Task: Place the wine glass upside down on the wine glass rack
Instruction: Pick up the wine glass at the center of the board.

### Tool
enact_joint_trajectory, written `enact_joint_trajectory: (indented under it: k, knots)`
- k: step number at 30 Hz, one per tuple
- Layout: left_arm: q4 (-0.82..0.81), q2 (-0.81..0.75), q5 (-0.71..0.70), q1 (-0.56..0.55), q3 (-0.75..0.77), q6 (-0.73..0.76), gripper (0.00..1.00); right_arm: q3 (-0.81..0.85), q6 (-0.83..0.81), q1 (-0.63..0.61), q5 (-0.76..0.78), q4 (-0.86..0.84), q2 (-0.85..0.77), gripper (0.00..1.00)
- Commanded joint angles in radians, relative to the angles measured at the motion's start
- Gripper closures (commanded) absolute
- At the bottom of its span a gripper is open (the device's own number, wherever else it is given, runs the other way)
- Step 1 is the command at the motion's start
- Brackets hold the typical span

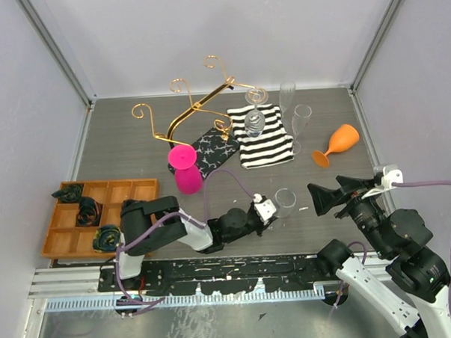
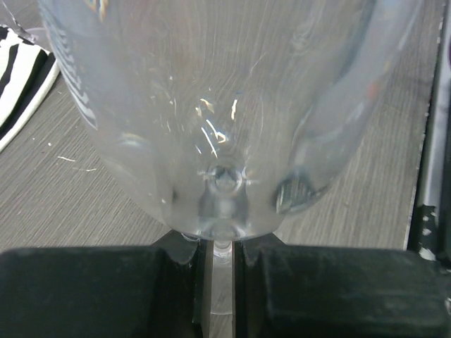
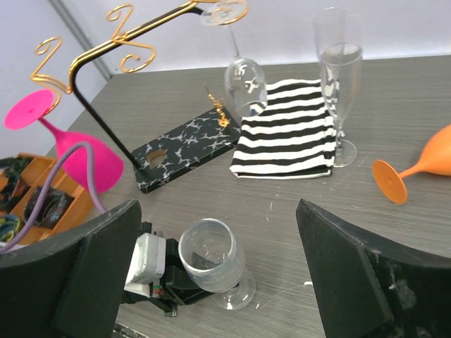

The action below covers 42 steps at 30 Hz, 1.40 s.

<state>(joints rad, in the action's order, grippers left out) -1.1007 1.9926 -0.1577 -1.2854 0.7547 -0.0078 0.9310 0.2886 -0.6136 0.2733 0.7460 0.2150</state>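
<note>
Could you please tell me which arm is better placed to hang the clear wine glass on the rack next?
Left. The left claw is shut on the stem of the wine glass, and the rack stands on the left half of the table. The right claw is open and holds nothing.

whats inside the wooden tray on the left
Three dark bundles sit in separate compartments of the wooden tray. The other visible compartments look bare. The left arm covers the tray's near right part, so anything lying there is hidden.
</note>
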Motion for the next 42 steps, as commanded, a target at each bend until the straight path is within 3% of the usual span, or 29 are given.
enact_joint_trajectory:
  k: [1,12,23,31,36,42]
  knots:
    - [-0.059,-0.112,-0.013,-0.020,-0.044,0.013,1.00,-0.008,-0.057,-0.003,-0.112,-0.079,-0.017,0.04]
    - [0.023,-0.350,-0.015,-0.044,-0.169,0.018,1.00,-0.003,-0.160,-0.003,-0.329,-0.123,-0.009,0.06]
    - [0.395,-0.711,0.009,-0.064,-0.174,0.046,1.00,-0.031,-0.280,-0.003,-0.489,-0.180,-0.019,0.09]
    - [0.633,-0.965,0.008,-0.067,-0.107,0.140,1.00,-0.006,-0.003,-0.002,-0.299,-0.187,0.072,0.14]
    - [0.742,-1.061,0.017,-0.069,-0.061,0.213,1.00,-0.053,0.242,-0.002,-0.373,-0.258,0.124,0.21]
    - [0.723,-1.109,0.018,-0.069,-0.041,0.281,1.00,-0.187,0.491,-0.003,-0.472,-0.505,0.120,0.25]
